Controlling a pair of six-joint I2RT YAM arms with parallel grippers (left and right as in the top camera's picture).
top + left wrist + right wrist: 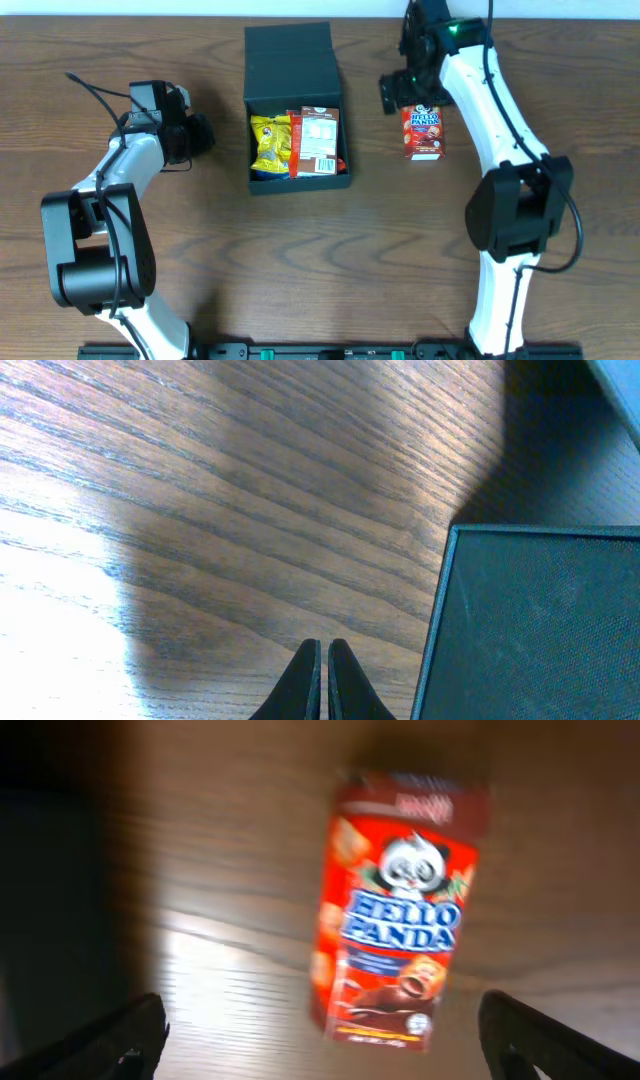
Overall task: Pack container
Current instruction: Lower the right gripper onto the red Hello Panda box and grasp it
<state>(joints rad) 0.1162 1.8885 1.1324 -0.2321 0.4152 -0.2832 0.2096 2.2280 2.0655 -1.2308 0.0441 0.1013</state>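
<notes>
The black container (293, 60) stands open at the table's middle back, its flap lid lying back. Inside lie a yellow snack bag (270, 142) and a red packet (319, 140). A red Hello Panda box (423, 133) lies on the table to the container's right; it also shows in the right wrist view (395, 910). My right gripper (320, 1030) is open, hovering just above and behind that box, fingers spread wider than it. My left gripper (322, 680) is shut and empty, left of the container, whose black wall (540, 630) fills the left wrist view's right side.
Bare wood-grain table (330, 270) surrounds the container. The left arm (120, 170) bends along the left side, the right arm (500, 130) along the right. The table's far edge meets a white wall behind the container.
</notes>
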